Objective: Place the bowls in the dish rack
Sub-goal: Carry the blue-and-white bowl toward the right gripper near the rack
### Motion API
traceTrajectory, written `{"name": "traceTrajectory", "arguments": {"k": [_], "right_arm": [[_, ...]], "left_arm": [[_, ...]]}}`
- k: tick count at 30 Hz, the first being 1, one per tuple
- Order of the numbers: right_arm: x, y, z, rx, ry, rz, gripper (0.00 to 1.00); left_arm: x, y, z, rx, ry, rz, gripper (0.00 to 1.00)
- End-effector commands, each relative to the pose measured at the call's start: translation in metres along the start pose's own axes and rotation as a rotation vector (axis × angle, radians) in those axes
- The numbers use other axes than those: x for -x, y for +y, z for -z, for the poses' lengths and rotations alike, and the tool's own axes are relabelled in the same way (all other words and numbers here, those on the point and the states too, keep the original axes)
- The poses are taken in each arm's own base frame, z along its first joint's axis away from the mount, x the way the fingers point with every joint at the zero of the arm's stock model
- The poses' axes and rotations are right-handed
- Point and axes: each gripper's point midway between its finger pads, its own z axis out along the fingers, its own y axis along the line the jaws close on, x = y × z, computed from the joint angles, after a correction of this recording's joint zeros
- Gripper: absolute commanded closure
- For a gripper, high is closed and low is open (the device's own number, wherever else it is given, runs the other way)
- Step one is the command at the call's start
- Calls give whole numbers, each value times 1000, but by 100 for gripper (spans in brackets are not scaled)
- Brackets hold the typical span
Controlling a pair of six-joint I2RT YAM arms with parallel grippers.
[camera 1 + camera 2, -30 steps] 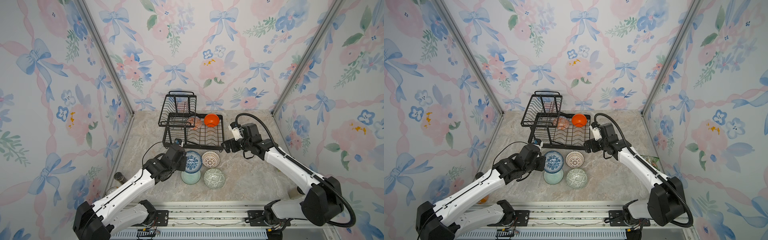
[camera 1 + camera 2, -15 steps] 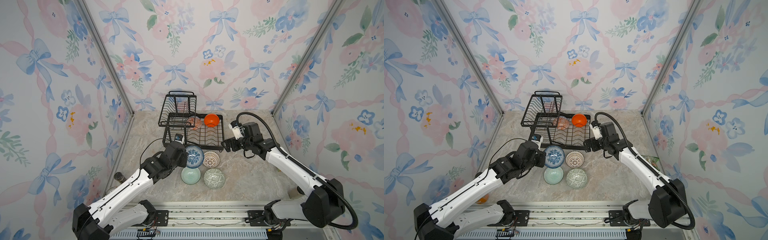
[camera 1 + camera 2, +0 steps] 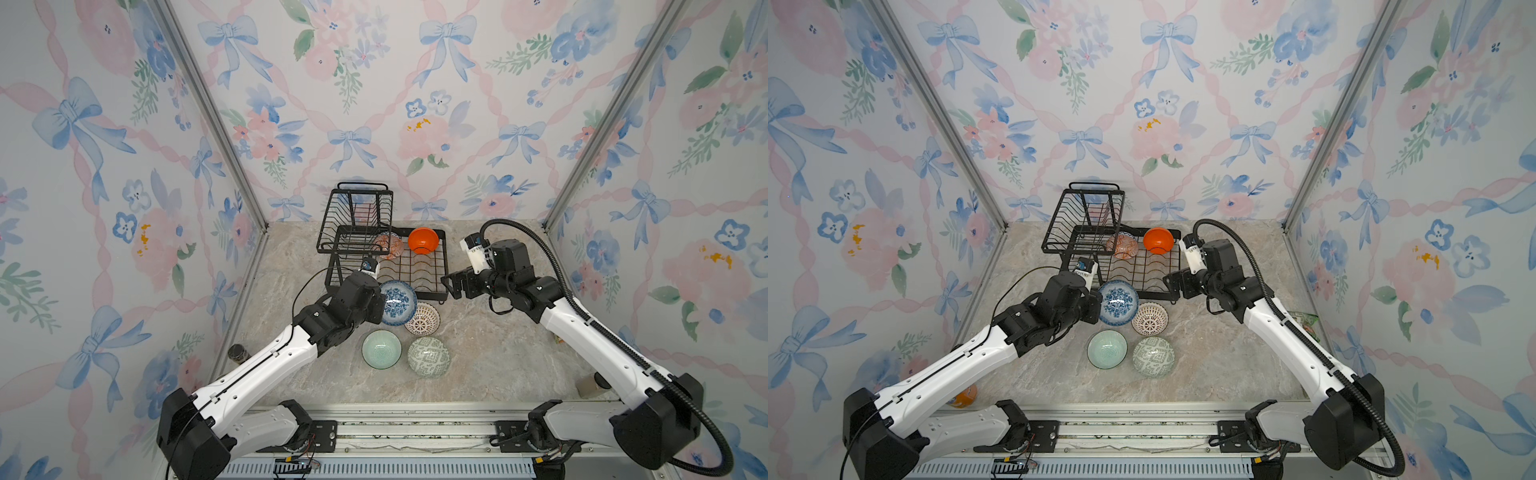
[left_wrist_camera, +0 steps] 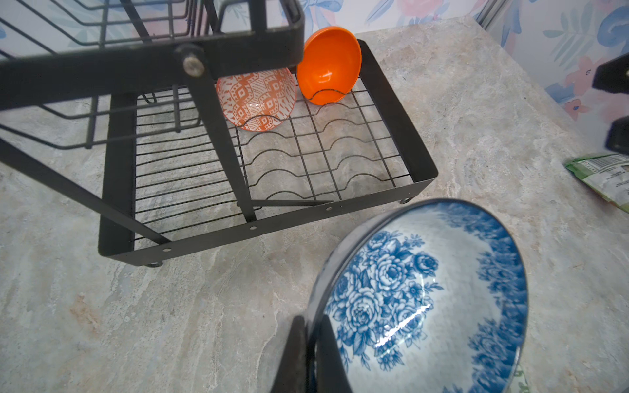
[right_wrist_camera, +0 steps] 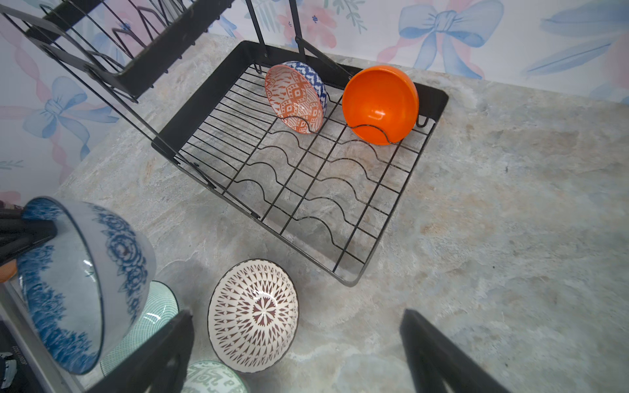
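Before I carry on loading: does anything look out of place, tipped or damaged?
Nothing broken or spilled. One stray: a green packet lies at the right edge of the table, no part of the job. The orange bowl and patterned bowl stand on edge in slots of the rack, as intended.

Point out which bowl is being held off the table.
The blue floral bowl, pinched by its rim in the left gripper and tilted on edge. Two others stand in the dish rack; three sit on the table.

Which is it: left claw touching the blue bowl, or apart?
Touching: the left wrist view shows the left gripper clamped on the blue bowl at its rim.
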Motion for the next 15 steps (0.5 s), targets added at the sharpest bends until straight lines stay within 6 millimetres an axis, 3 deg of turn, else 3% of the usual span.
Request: {"name": "traceTrajectory", "arguments": {"k": [1, 15], "right_arm": [[13, 14, 17, 29, -29, 1, 3], [24, 44, 19, 102, -54, 8, 1]], "left_arm": [[41, -16, 5, -56, -118, -9, 100], [75, -42, -16, -114, -150, -47, 100]]}}
